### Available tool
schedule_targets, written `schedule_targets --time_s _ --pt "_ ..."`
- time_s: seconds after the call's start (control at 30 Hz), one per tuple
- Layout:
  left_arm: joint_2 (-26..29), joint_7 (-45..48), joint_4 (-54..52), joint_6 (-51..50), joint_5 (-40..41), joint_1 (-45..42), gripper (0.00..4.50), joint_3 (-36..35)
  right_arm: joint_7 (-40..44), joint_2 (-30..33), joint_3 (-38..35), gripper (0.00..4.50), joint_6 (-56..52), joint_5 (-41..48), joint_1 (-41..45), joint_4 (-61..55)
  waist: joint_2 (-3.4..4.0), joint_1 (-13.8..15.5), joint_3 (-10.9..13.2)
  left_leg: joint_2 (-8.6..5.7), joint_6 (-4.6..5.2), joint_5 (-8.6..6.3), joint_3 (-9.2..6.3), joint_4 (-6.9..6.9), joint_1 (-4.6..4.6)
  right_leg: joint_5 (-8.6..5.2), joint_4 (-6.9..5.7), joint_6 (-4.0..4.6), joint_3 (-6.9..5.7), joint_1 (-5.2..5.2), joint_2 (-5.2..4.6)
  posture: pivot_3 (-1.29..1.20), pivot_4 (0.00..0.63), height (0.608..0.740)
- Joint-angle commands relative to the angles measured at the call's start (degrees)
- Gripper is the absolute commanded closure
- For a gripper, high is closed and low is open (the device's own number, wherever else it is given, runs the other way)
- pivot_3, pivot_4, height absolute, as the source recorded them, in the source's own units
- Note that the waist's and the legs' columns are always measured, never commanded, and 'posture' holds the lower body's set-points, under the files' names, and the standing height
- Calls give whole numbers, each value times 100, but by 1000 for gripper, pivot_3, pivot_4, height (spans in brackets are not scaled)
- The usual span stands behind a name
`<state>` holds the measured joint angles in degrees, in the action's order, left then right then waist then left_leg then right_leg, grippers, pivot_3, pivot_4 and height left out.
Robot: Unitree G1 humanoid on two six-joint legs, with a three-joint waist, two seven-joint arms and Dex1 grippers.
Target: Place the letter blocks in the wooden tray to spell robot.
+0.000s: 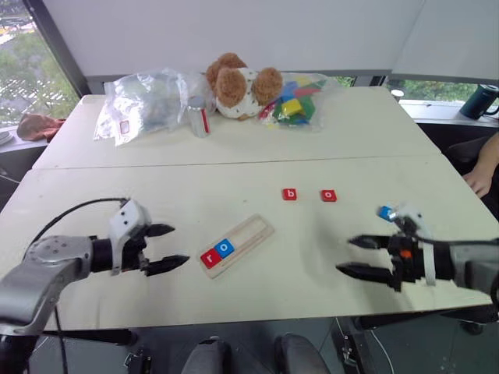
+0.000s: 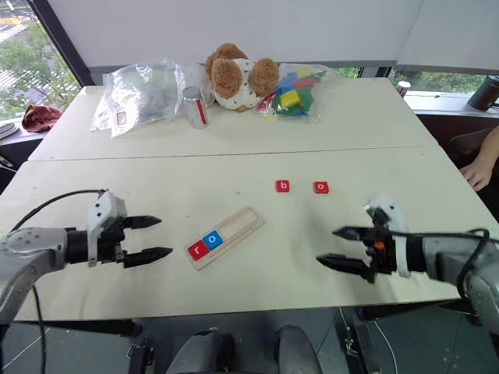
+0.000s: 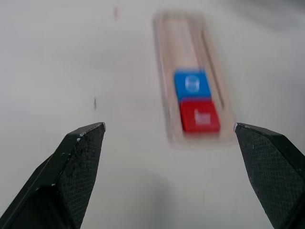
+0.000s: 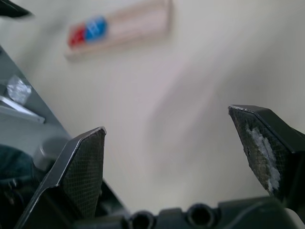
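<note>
The wooden tray [image 1: 251, 232] lies slanted at the table's near middle. At its near-left end sit a red letter block "r" [image 1: 210, 258] and a blue "o" [image 1: 224, 248] side by side. Farther back, a red "b" block [image 1: 289, 194] and a red "o" block [image 1: 328, 195] lie loose on the table. A blue block [image 1: 385, 211] peeks out just behind my right wrist; I cannot read its letter. My left gripper [image 1: 180, 245] hangs open to the left of the tray, pointing at it. On the tray's right, my right gripper [image 1: 344, 256] is open and empty.
At the table's far side are a clear plastic bag [image 1: 144, 103], a small can [image 1: 199, 117], a teddy bear [image 1: 238, 86] and a bag of coloured toy blocks [image 1: 296, 100]. A person's hand [image 1: 479, 175] rests at the right edge.
</note>
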<state>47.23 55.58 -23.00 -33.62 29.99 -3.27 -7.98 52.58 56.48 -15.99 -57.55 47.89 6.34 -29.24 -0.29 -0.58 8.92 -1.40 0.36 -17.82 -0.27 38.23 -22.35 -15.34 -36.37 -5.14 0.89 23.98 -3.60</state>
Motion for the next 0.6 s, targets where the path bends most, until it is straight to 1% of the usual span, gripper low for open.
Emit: schedule_targets --time_s 0.03,0.17,0.33,0.4,0.5,0.6 --pt "-293 -321 -285 299 -225 242 0 227 -436 -410 156 27 -386 730 297 -453 -2 4 -1 0 0 0 0 -1 -1 0 1 0 0 1 1 0 150 740" --pt "-718 -592 -250 684 -530 560 0 527 -690 -602 596 27 -495 738 360 -713 -2 15 -1 0 1 0 2 3 -9 0 2 0 2 6 2 0 150 740" --pt "-1183 -909 9 1276 -970 804 0 838 -719 -507 824 27 -411 642 261 -762 -4 88 -2 -1 2 0 2 12 -2 0 2 0 2 -6 1 0 150 740" --pt "-1257 -970 197 1604 -1253 888 0 972 -733 -501 849 27 -398 646 285 -754 -3 111 -2 -1 2 0 2 12 -1 0 1 0 1 -5 1 0 150 740" --pt "-1412 -1092 522 1933 -1473 909 0 1056 -745 -493 858 27 -392 668 316 -753 -3 122 -2 -1 2 0 2 11 -2 0 0 0 1 -2 1 0 150 740" --pt "-1512 -1055 923 2371 -1787 882 0 1327 -750 -483 884 27 -366 632 322 -733 1 135 -9 -1 2 0 2 12 -1 0 -1 0 1 -5 1 0 150 740"
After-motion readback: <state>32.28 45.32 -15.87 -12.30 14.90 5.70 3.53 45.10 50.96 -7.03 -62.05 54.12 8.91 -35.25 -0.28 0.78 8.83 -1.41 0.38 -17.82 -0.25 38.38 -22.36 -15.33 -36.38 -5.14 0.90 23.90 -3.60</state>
